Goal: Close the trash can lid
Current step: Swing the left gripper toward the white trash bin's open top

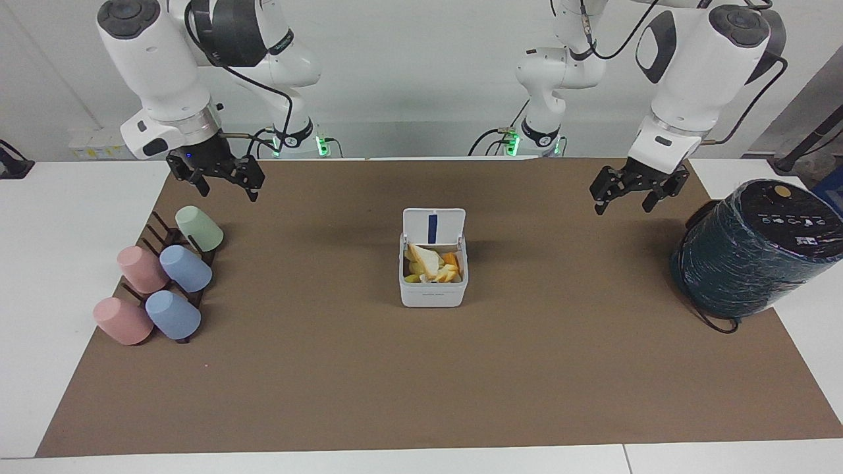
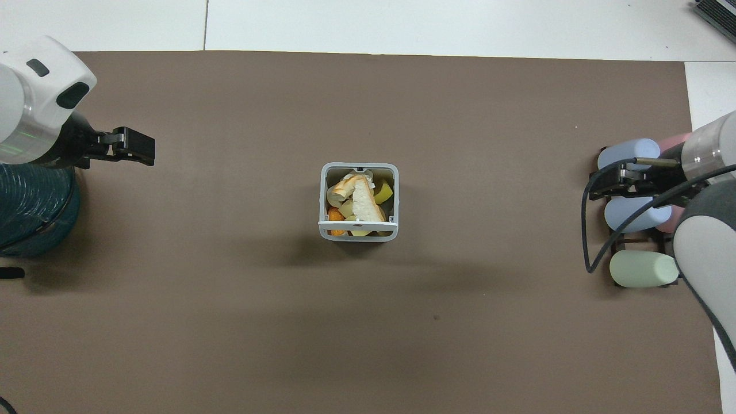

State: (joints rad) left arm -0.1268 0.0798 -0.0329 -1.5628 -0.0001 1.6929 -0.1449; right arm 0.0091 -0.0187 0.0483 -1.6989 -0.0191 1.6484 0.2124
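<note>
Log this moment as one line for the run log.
lid: open, upright | trash can: food scraps | left gripper: waiting over mat | right gripper: above cups

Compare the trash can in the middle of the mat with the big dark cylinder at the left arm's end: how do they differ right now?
The trash can is small, white and square; the dark wrapped cylinder is far larger, round and teal-black. The trash can stands upright at the mat's centre with its lid up and food scraps showing; the cylinder stands upright too and its top is closed. Neither is touched by the left gripper or the right gripper; both hang above the mat.
</note>
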